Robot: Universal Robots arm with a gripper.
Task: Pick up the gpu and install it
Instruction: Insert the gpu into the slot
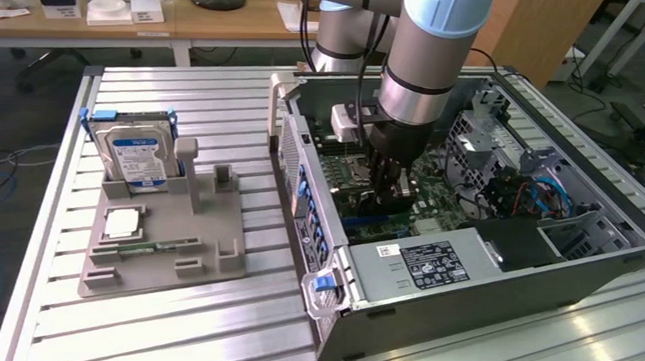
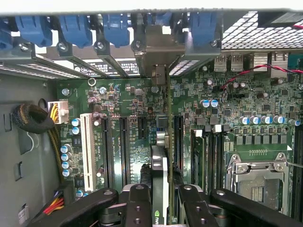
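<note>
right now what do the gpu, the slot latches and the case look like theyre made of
gpu: green circuit board seen edge-on, dull metal bracket toward the case's back wall.
slot latches: glossy blue, moulded-looking, probably plastic.
case: grey sheet metal, matte, with a punched vent grid.
gripper: black matte fingers, material unclear.

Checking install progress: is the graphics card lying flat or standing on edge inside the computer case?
On edge. The graphics card stands upright between the hand's fingers, its thin edge over the motherboard slots.
</note>
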